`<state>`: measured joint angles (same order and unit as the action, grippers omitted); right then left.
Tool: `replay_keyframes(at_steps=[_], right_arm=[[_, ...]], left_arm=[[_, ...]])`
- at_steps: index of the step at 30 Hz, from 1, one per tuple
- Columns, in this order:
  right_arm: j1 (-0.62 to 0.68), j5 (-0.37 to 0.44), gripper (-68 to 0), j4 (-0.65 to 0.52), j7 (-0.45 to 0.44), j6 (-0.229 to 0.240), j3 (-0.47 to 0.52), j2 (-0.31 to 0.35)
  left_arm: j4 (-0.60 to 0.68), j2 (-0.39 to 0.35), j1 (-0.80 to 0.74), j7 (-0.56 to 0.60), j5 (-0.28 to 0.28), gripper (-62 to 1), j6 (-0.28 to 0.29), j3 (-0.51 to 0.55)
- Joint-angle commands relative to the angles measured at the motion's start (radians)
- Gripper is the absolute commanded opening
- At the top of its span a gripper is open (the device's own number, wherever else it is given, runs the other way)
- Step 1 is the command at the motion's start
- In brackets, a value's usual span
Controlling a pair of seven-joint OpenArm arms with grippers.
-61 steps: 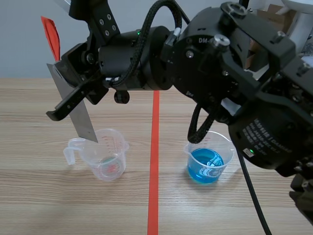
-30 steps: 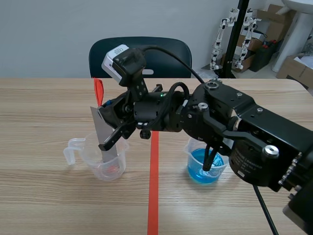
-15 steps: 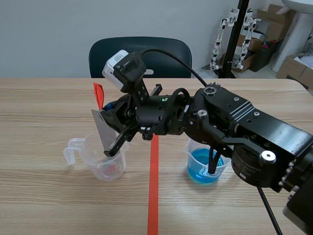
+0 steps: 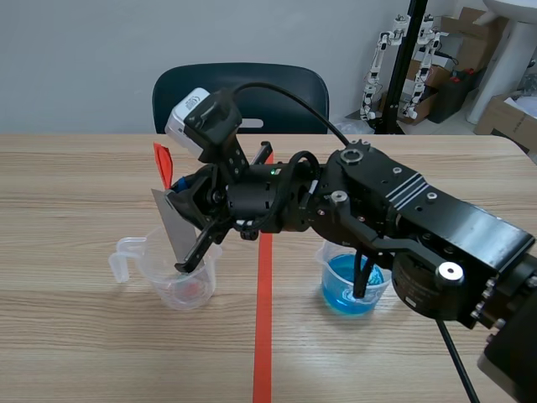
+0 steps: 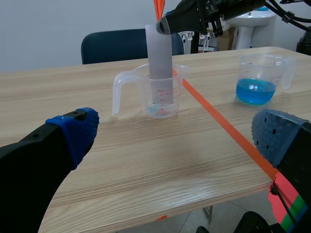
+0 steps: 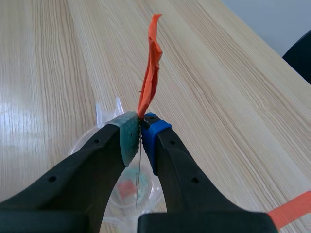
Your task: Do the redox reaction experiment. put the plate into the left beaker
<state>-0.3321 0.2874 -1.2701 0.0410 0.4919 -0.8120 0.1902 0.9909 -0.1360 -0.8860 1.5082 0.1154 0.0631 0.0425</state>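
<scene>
the right pincer [image 6: 141, 131], reaching across from the right, was clamped on the upper part of the plate [image 4: 169, 220]. its green and blue pads pinched the two flat faces just below the orange tag [image 6: 149, 73]. the plate hung tilted, with its lower end already inside the left beaker [image 4: 180, 284], and whether it touched the bottom could not be told. the left pincer [image 5: 175, 141] hung with its fingers wide apart at the near edge of the bench [image 4: 75, 336], holding nothing.

the plate looked like a thin, stiff, smooth sheet, probably light and a little slippery. a hold on the flat faces near the top therefore seemed right, keeping the pads out of the beaker. the clear plastic beaker looked light too, so a sideways push from the plate against its wall might tip or slide it. the right beaker [image 4: 352, 281], with blue liquid, stood well apart.
</scene>
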Motion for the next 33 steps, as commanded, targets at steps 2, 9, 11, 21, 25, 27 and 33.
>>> replay_keyframes(at_steps=[2,9,11,21,25,27,33], right_arm=[[-0.016,-0.051,-56.0,-0.011,-0.019,0.024,-0.001,-0.019],[-0.016,-0.087,-0.3,-0.011,-0.012,0.03,-0.001,-0.023],[-0.017,-0.121,0.4,-0.011,0.01,0.028,-0.001,-0.033],[-0.017,-0.146,0.4,-0.011,0.012,0.029,-0.008,-0.047],[-0.016,-0.146,0.4,-0.011,0.011,0.029,-0.019,-0.047],[-0.016,-0.146,0.4,-0.011,0.011,0.029,-0.026,-0.047],[-0.016,-0.146,0.4,-0.011,0.011,0.028,-0.034,-0.047]], left_arm=[[0.014,0.003,-0.008,0.046,0.002,1.4,0.002,0.003],[0.014,0.003,-0.008,0.046,0.002,1.4,0.002,0.003],[0.014,0.003,-0.008,0.046,0.002,1.4,0.002,0.003],[0.014,0.002,-0.008,0.046,0.002,1.4,0.002,0.003],[0.014,0.002,-0.008,0.046,0.002,1.4,0.002,0.003],[0.014,0.002,-0.008,0.046,0.002,1.4,0.002,0.003],[0.014,0.002,-0.008,0.046,0.002,1.4,0.002,0.003]])
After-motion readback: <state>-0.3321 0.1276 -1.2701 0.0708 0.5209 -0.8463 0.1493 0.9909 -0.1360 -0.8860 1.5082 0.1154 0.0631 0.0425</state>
